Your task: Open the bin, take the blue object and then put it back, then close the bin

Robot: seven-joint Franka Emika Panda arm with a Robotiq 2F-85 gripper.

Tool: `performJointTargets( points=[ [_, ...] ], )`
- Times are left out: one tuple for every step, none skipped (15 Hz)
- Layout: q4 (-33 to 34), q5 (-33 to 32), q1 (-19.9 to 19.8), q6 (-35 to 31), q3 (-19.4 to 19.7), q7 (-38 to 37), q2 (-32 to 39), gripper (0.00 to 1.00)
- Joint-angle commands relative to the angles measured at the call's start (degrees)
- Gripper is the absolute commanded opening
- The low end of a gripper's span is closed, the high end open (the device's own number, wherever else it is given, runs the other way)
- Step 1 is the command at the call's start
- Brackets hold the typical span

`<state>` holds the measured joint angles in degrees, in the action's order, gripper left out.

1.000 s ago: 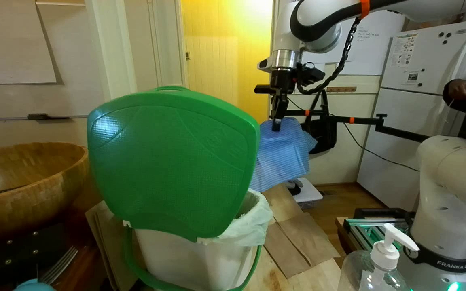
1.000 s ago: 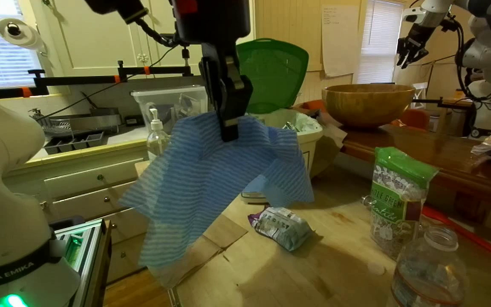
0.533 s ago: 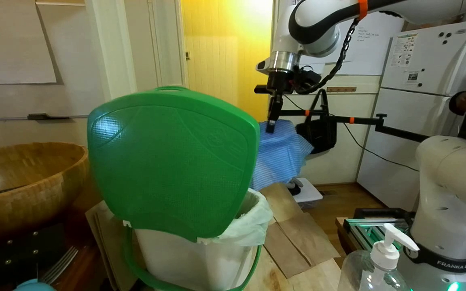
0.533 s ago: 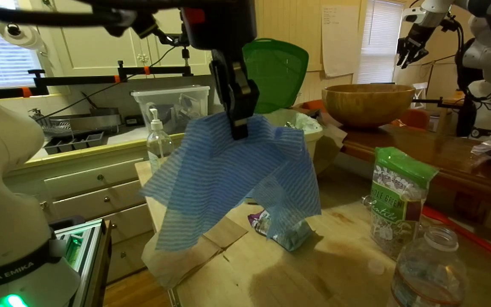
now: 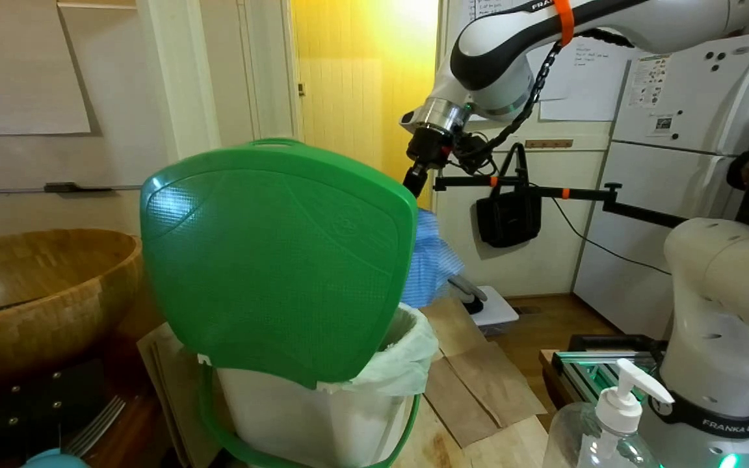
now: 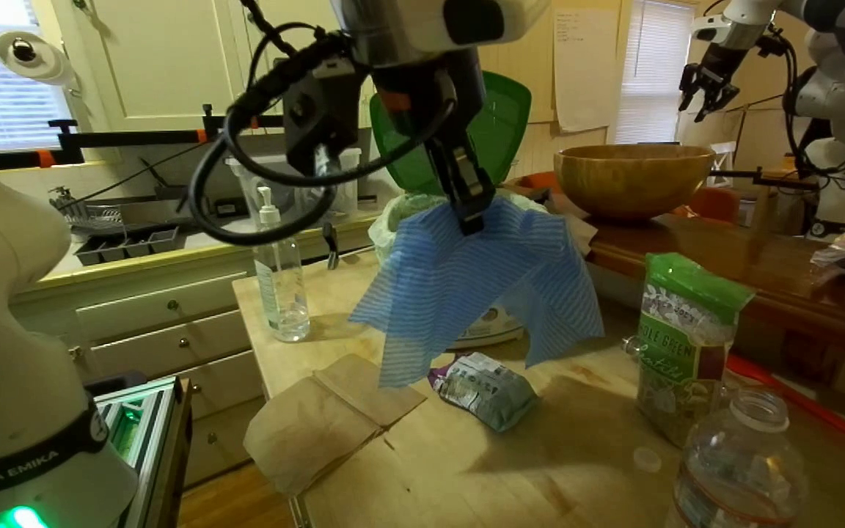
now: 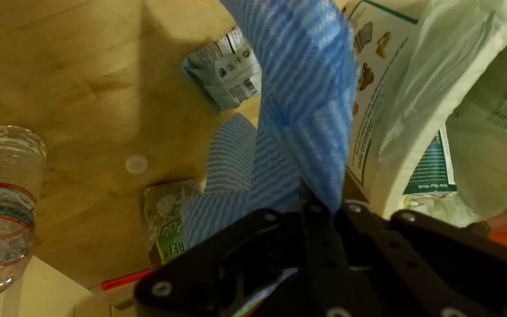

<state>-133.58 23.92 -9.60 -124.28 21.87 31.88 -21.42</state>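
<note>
Limply, the blue cloth [image 6: 437, 282] is hanging above the table [image 6: 393, 484], its striped folds spreading downward from the gripper [image 6: 472, 222]. The fingers [image 6: 472, 191] are pinching its upper part, pressed together with the fabric between them. Just beside the cloth, the bin [image 5: 303, 409] is standing with its green lid [image 5: 277, 260] raised, and its pale liner [image 5: 407, 367] is draping over the rim; in the wrist view the cloth is hanging outside the bin's opening. Lower down, a crumpled packet [image 6: 485, 389] is lying on the table, near some folded brown paper [image 6: 320, 425]. A pump bottle [image 6: 284, 297] is standing towards one edge, while a lentil bag [image 6: 686, 345] and a clear bottle [image 6: 738, 462] are standing opposite. Farther off, a wooden bowl [image 6: 631, 183] is resting on a dark counter [image 6: 694, 242].
</note>
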Motion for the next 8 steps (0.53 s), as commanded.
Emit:
performJointTargets(
  points=[
    [-2.52, 7.22, 2.52, -4.43, 1.24, 2.39, 0.42, 0.01],
    [-2.92, 8.15, 2.8, -4.81, 1.15, 2.91, 0.75, 0.01],
    [-3.34, 9.42, 3.11, -4.93, 1.2, 3.46, 0.96, 0.01],
    [-3.8, 10.12, 3.2, -4.58, 1.07, 3.77, 1.17, 0.01],
    [-4.21, 10.6, 3.12, -4.01, 0.96, 4.29, 1.27, 0.01],
    [-4.78, 11.35, 3.1, -3.78, 1.05, 5.02, 1.32, 0.01],
    [-5.46, 12.16, 3.0, -3.74, 1.13, 5.72, 1.37, 0.01],
    [-6.0, 12.55, 2.73, -3.56, 1.07, 6.09, 1.45, 0.01]
  ],
)
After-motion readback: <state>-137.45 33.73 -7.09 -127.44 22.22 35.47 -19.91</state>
